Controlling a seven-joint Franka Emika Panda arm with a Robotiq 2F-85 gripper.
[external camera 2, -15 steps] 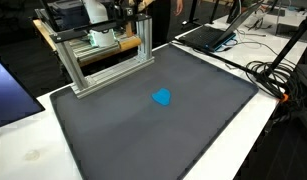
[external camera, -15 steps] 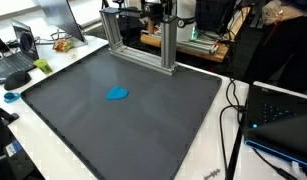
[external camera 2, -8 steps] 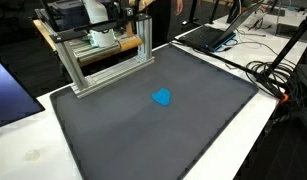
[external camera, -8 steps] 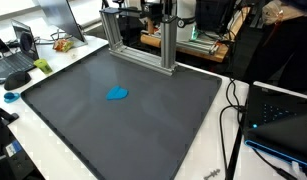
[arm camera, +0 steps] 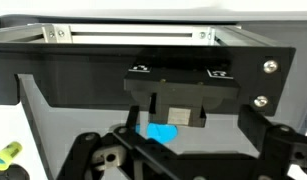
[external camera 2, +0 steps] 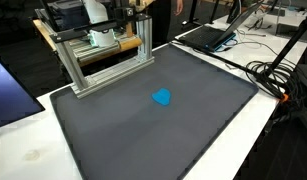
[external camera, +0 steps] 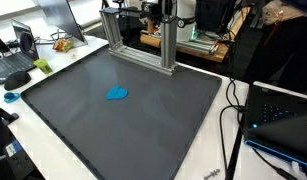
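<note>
Exterior view, arm's pose: could not be told, since only dark machine parts showed behind the aluminium frame (external camera: 169,45) and the pincer could not be picked out there.
Exterior view, blue piece: the blue piece (external camera: 117,94) lay flat on the dark mat (external camera: 153,125), toward the middle and well apart from the frame, with nothing touching it.
Exterior view, surface and room: the mat covered most of a white table (external camera: 208,152). A laptop (external camera: 15,62) sat beyond one edge and black cables (external camera: 233,105) trailed past another.
Exterior view from the opposite side, arm's pose: again screened by the frame (external camera 2: 144,40), so it could not be told.
Exterior view from the opposite side, blue piece: it (external camera 2: 163,97) rested alone on the mat (external camera 2: 193,135), near the centre.
Exterior view from the opposite side, surroundings: bare white table (external camera 2: 28,150) lay in front, with a laptop (external camera 2: 208,38) and cables (external camera 2: 278,80) off to the side.
Wrist view, pincer: the pincer (arm camera: 183,160) stood with its dark jaws spread wide — it held nothing and touched nothing.
Wrist view, blue piece: a patch of it (arm camera: 160,133) showed just below a black bracket (arm camera: 183,90), in line with the gap between the jaws.
Wrist view, surroundings: a silver rail (arm camera: 133,35) ran across the top, and a small yellow-green item (arm camera: 5,155) sat at the edge.
Change from the earlier frames: none — the blue piece, mat and frame sat exactly as they had a second before.
</note>
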